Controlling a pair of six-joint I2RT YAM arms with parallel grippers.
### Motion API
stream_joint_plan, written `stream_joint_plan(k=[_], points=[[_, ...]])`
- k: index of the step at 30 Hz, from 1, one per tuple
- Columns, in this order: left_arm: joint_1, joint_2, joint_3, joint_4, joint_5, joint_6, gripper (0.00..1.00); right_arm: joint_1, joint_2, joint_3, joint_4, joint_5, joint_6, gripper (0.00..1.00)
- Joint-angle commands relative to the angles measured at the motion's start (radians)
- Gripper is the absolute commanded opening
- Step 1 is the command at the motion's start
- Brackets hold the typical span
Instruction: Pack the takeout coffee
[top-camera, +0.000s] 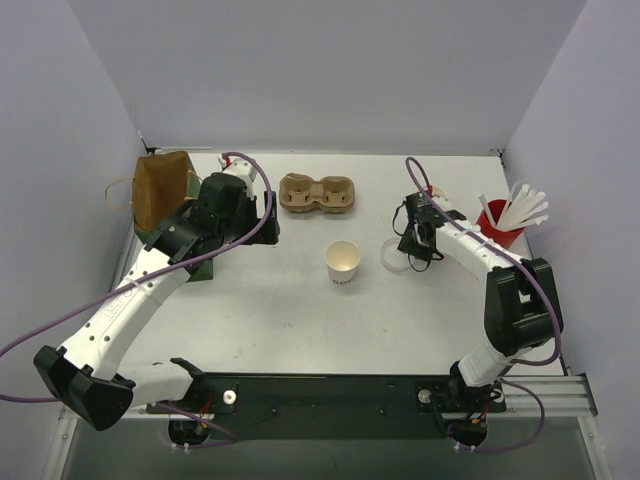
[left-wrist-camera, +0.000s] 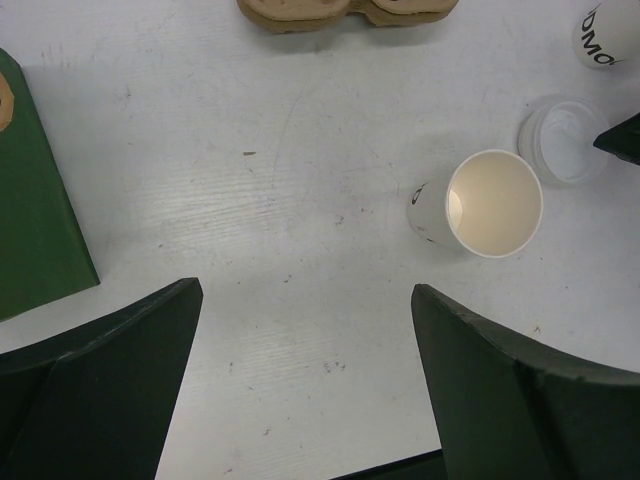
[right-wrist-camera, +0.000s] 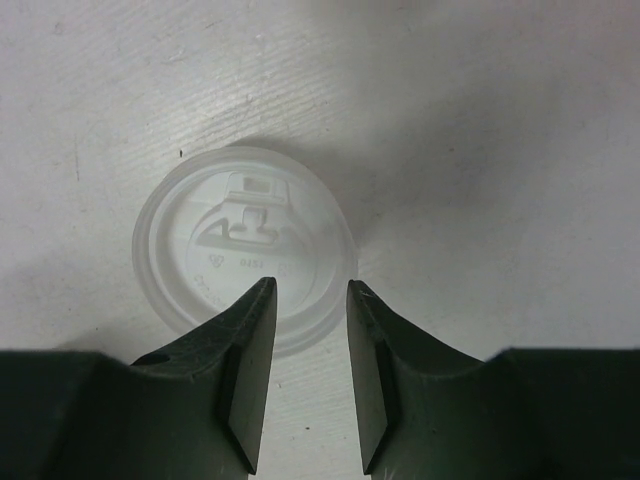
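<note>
A flat round white plastic lid (right-wrist-camera: 240, 240) lies on the table; it also shows in the top view (top-camera: 393, 258) and the left wrist view (left-wrist-camera: 560, 140). My right gripper (right-wrist-camera: 310, 284) hangs over the lid's near rim, jaws a narrow gap apart with nothing between them; in the top view it (top-camera: 414, 248) is just right of the lid. A white paper cup with black lettering (left-wrist-camera: 610, 30) shows at the top right corner of the left wrist view. My left gripper (left-wrist-camera: 308, 290) is wide open and empty over bare table, at the left (top-camera: 225, 205).
An open white cup with a tan inside (top-camera: 343, 263) stands mid-table, left of the lid. A brown cardboard cup carrier (top-camera: 318, 193) lies behind it. A red cup of white straws (top-camera: 500, 225) stands at the right. A green paper bag (top-camera: 160, 185) with a brown inside is at the left.
</note>
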Motion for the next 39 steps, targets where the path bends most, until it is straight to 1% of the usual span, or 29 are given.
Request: stream_joint_plan(k=[1, 13, 22, 25, 26, 32, 39], points=[[0.004, -0.007, 0.008, 0.029, -0.006, 0.017, 0.97, -0.020, 0.016, -0.017, 0.027, 0.012, 0.019, 0.30], [0.004, 0.010, 0.015, 0.026, 0.013, 0.011, 0.97, -0.025, 0.022, -0.043, 0.036, 0.031, 0.011, 0.29], [0.004, 0.016, 0.026, 0.018, 0.010, 0.012, 0.97, -0.032, 0.048, -0.048, 0.054, 0.031, 0.011, 0.26], [0.006, 0.014, 0.025, 0.019, 0.008, 0.012, 0.97, -0.032, 0.048, -0.048, 0.057, 0.031, 0.011, 0.20], [0.004, 0.016, 0.026, 0.019, 0.008, 0.011, 0.97, -0.034, 0.048, -0.046, 0.056, 0.031, 0.010, 0.16], [0.006, 0.020, 0.025, 0.019, 0.007, 0.009, 0.97, -0.032, 0.045, -0.034, 0.047, 0.031, 0.008, 0.00], [0.004, 0.027, 0.022, 0.033, 0.017, 0.005, 0.97, -0.034, -0.007, -0.012, 0.001, 0.029, 0.005, 0.00]])
